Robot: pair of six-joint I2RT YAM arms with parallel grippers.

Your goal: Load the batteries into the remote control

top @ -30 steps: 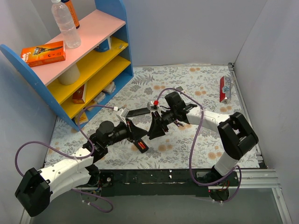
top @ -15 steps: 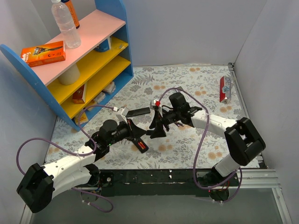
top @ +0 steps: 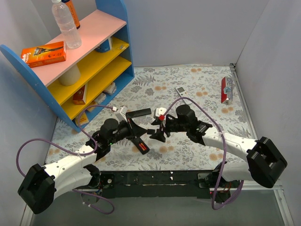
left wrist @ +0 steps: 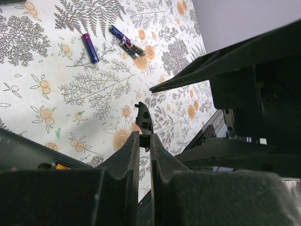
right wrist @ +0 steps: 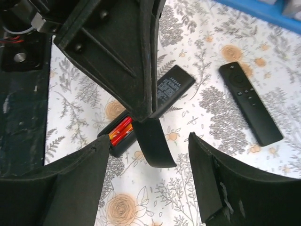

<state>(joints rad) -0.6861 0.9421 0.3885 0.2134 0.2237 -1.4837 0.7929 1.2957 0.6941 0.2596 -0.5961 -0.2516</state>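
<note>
Remote (right wrist: 173,86) work centres on the left gripper (left wrist: 144,140): fingers clenched on a thin black strip (left wrist: 142,117), likely the bay cover, which sticks out past the tips. Right gripper (top: 156,133) has its fingers spread wide, one on each side of the strip's free end, gripping nothing. Close by the strip, seemingly under it, the remote lies back up on the floral cloth (left wrist: 42,99). Its bay is open at one end with red batteries (right wrist: 121,132) seated inside; can't tell if the bay is full. Further out, a second remote (right wrist: 248,103) lies buttons up, well apart. Loose batteries (left wrist: 89,41) sit on the cloth, a purple one and a small cluster near it. Step in hand, my read: cells in, cover refit. Next move calls for closing the right gripper on the strip's free end and taking it from the left, then lowering it flat over the open bay, lined up with the remote's long axis, then pressing or sliding it shut. The freed left gripper could pin the remote so it doesn't skate.
</note>
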